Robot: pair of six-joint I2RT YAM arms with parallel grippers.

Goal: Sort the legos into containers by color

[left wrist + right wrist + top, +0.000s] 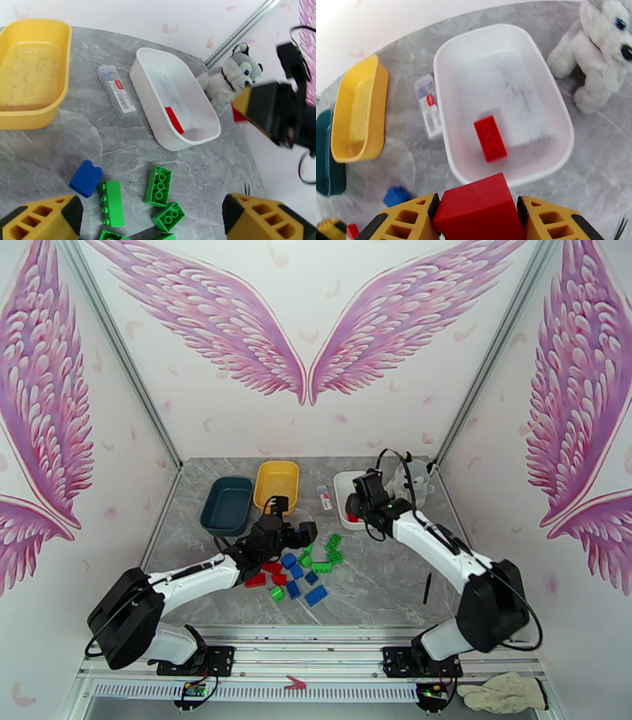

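Observation:
My right gripper (478, 215) is shut on a red brick (476, 209), held just above the near rim of the white tray (446, 59). One oblong red brick (490, 138) lies inside that tray. The yellow tray (276, 485) and the dark teal tray (226, 504) stand at the back left, both bare inside. Loose legos lie mid-table: green ones (158, 185), blue ones (86, 178), red ones (256, 580). My left gripper (154, 221) hangs open over this pile, with nothing between its fingers.
A plush husky (233, 79) sits right beside the white tray. A small white-and-red tube item (117, 90) lies between the yellow and white trays. A thin black stick (426, 587) lies on the table's right side. A glove (502, 694) rests off the table's front right.

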